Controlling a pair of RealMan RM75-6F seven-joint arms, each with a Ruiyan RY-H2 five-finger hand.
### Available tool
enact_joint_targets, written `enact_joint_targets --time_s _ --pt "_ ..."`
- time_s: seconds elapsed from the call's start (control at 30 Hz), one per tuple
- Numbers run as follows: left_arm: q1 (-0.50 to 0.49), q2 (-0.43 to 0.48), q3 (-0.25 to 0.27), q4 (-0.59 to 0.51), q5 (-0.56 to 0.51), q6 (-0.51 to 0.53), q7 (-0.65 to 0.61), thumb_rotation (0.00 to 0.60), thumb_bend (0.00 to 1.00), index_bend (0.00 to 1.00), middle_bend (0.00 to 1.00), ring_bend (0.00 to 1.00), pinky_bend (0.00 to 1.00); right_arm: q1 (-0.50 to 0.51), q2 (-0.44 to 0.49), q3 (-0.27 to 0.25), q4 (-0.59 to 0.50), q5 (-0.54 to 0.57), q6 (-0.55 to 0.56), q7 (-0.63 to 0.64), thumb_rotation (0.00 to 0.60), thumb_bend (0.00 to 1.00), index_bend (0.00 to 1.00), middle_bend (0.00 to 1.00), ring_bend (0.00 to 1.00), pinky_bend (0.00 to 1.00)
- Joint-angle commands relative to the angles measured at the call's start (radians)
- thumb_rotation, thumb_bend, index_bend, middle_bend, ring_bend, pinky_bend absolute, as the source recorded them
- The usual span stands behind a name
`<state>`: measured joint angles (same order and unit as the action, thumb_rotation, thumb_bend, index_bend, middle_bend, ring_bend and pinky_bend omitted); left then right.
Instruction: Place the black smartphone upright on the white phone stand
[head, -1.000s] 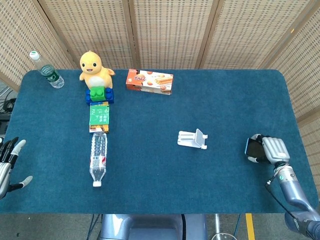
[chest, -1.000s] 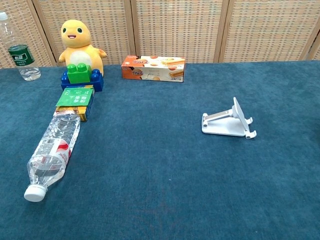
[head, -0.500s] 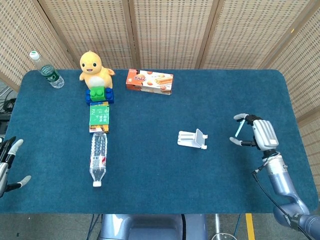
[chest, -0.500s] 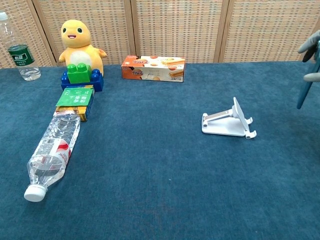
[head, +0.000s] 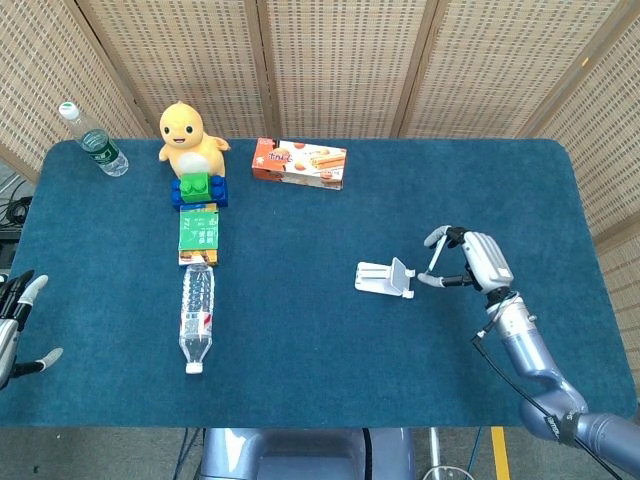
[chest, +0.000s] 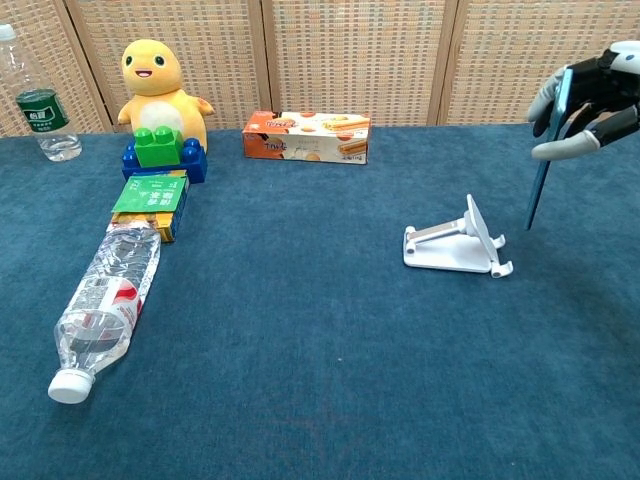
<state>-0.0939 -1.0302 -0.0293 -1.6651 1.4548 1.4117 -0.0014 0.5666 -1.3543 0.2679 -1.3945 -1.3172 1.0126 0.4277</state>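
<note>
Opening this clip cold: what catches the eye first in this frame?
The right hand, raised at the right side of the table, grips the black smartphone edge-on and near upright, just right of the white phone stand, which is still bare. At the far left, a yellow plush toy, toy blocks, a green carton and a lying water bottle form a tidy line.

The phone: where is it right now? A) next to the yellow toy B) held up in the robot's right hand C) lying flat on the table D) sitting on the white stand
B: the right hand grips the phone edge-on in the air, beside the white stand.
</note>
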Motion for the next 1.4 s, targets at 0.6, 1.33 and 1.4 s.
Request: enact_joint_targets --time_s 0.6,1.33,1.4 --pt "-0.01 -0.003 0.003 0.004 -0.009 -0.02 0.008 0.6 0.01 0.0 0.0 0.0 0.0 0.095 0.001 -0.031 0.019 -0.054 -0.098 -0.051 0.6 0.49 0.49 0.51 0.42 0.39" --pt "-0.021 -0.002 -0.001 0.004 -0.029 -0.041 0.009 0.6 0.01 0.0 0.0 0.0 0.0 0.184 -0.003 -0.071 0.058 -0.08 -0.224 -0.01 0.6 0.49 0.49 0.51 0.42 0.39" --pt "-0.022 -0.002 -0.002 0.005 -0.03 -0.042 0.009 0.6 0.01 0.0 0.0 0.0 0.0 0.189 -0.004 -0.073 0.069 -0.081 -0.233 0.003 0.6 0.49 0.49 0.51 0.42 0.39"
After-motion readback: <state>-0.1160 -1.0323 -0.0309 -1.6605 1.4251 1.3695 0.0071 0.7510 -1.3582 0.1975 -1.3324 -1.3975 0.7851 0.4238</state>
